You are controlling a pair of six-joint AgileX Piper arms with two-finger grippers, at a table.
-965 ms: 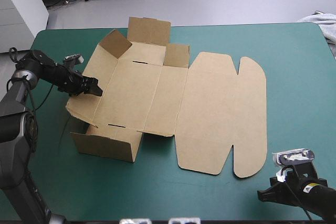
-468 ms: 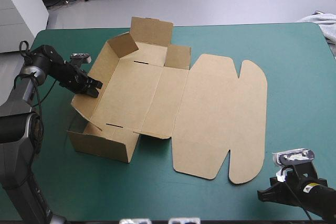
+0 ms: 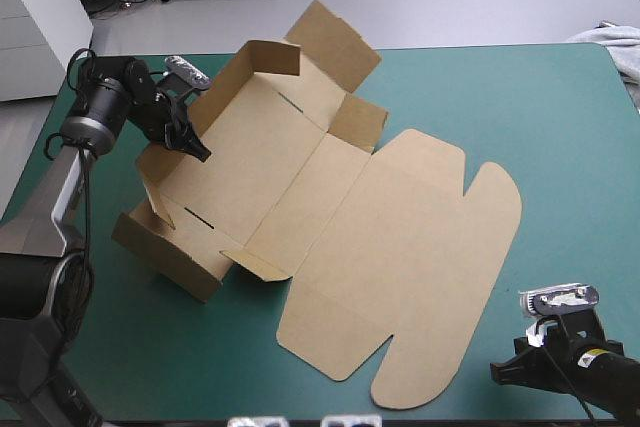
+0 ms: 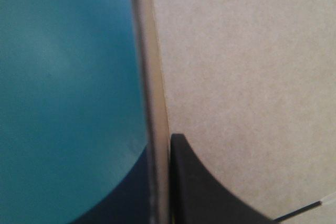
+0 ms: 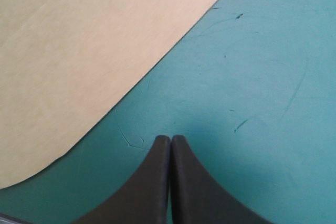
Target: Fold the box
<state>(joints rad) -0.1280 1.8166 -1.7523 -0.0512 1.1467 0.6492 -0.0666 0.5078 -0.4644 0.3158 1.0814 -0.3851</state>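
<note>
The brown box (image 3: 262,169) lies on the teal-green table, turned at an angle, with walls raised at its left end. Its lid (image 3: 405,262) lies flat, stretching toward the front right. My left gripper (image 3: 192,145) is at the box's left wall, shut on that wall's top edge. In the left wrist view the board's edge (image 4: 156,103) runs between the two black fingers of the left gripper (image 4: 160,148). My right gripper (image 3: 502,371) rests low at the table's front right corner, shut and empty. In the right wrist view, the right gripper (image 5: 170,140) points at bare cover, with the lid's rounded corner (image 5: 73,61) to the left.
A pale cloth (image 3: 613,43) hangs over the table's far right corner. Bare teal-green cover (image 3: 560,137) shows to the right of the lid and along the front edge.
My left gripper has moved toward the far edge with the wall in its grip. The whole box has swung round, its lid sliding toward the front edge. The right arm has stayed still.
</note>
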